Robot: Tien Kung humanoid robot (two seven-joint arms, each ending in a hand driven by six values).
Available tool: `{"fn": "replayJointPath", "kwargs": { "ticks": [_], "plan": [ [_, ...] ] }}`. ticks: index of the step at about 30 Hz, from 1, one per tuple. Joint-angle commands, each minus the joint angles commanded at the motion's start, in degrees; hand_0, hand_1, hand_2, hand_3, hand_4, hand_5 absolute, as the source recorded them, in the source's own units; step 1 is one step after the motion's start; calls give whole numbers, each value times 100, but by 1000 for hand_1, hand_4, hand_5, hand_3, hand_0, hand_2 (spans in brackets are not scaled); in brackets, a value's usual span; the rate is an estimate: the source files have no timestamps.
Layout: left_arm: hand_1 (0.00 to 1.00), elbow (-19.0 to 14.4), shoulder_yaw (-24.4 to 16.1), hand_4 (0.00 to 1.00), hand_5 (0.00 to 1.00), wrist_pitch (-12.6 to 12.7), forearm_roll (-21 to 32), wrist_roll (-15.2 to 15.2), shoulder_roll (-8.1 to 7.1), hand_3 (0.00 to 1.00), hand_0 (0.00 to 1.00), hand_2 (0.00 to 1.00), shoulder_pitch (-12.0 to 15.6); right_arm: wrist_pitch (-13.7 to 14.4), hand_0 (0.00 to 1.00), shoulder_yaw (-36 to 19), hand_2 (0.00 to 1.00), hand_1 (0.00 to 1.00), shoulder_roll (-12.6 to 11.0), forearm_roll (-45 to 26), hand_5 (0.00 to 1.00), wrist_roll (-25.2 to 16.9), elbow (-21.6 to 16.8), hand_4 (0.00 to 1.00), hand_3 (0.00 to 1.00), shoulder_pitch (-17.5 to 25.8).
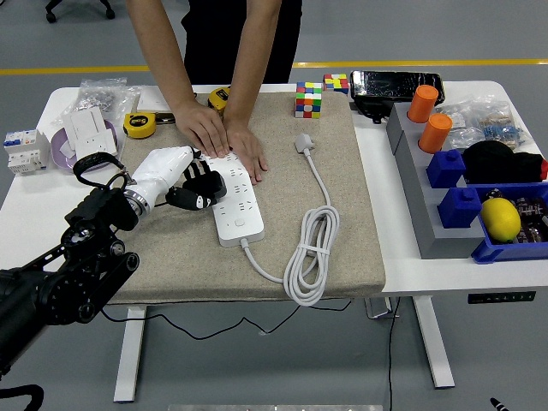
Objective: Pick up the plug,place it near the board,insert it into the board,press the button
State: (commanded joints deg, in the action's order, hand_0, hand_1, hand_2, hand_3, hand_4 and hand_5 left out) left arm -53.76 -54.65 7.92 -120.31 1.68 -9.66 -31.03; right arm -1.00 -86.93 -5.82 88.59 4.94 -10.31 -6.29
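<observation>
Head view: left robot hand (195, 187) w/ black fingers curled, resting on left edge of white power strip (233, 204), gripping black plug. Strip lies on beige mat (342, 223) on white tabletop (34, 214). Person's two hands (224, 141) press flat on strip's far end. White plug lies loose on mat, right of strip & apart from it; its cable (312, 248) coiled nearer the front edge. Right robot hand not visible.
</observation>
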Motion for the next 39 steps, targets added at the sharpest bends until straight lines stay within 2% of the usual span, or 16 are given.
{"fn": "replayJointPath", "kwargs": {
  "ticks": [12, 25, 39],
  "plan": [
    [493, 43, 132, 429, 15, -30, -42, 4, -44, 337, 559, 366, -44, 0, 848, 4, 743, 757, -7, 0, 939, -2, 0, 998, 775, 3],
    [501, 139, 490, 439, 11, -70, 28, 16, -203, 345, 557, 369, -247, -4, 847, 7, 743, 756, -21, 15, 932, 1, 0, 998, 775, -6],
    [511, 134, 634, 463, 15, -118, 32, 27, -238, 367, 554, 380, -384, -1, 849, -4, 742, 757, -27, 12, 929, 0, 0, 998, 774, -21]
  ]
}}
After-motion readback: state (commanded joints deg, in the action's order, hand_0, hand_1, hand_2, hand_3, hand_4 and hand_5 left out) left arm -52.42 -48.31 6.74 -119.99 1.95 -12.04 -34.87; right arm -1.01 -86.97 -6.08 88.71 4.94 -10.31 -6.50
